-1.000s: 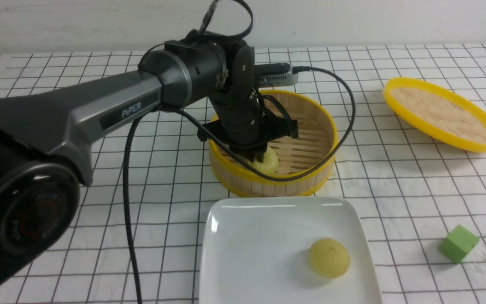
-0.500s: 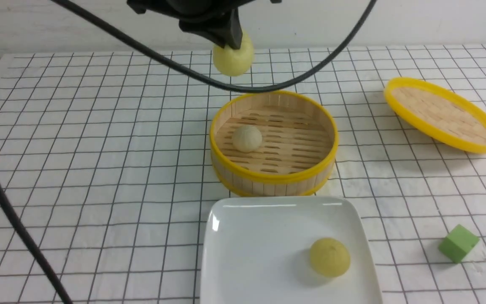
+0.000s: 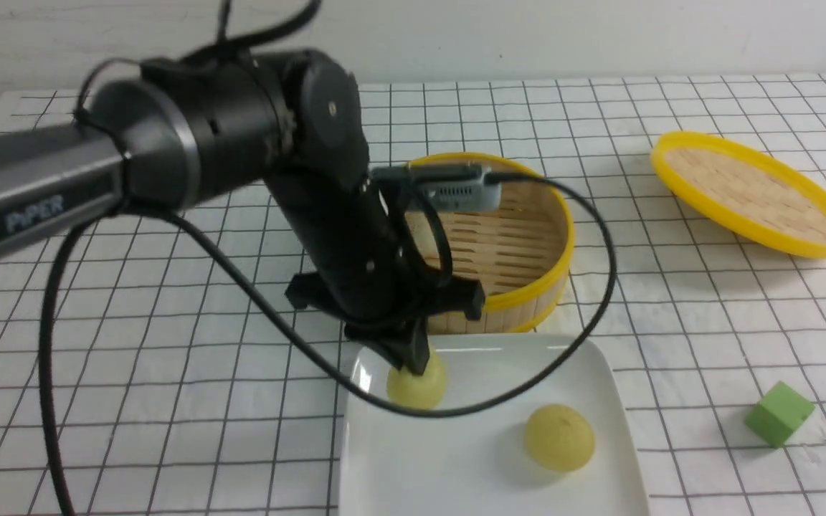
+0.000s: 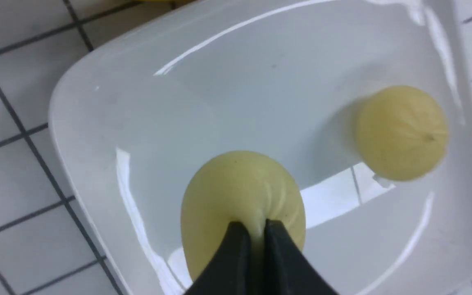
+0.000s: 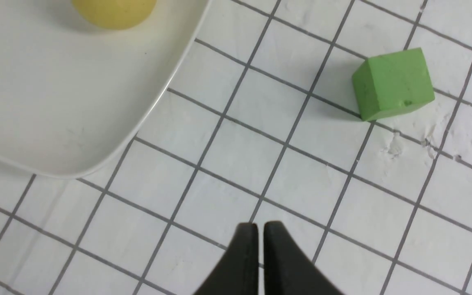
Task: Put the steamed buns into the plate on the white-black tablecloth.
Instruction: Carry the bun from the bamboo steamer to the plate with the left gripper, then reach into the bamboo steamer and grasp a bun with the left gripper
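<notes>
The left gripper (image 4: 253, 239) pinches one yellow bun (image 4: 240, 200) above the plate (image 3: 492, 494), near its basket-side edge.

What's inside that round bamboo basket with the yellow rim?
A pale bun shows inside the basket, on its slatted floor. The left arm and its cable cover part of the bun and much of the basket, so anything behind them can't be seen.

Two yellow-green domed buns (image 3: 561, 438) over white square plate (image 3: 485, 473), third pale, in steamer, partly hidden
</notes>
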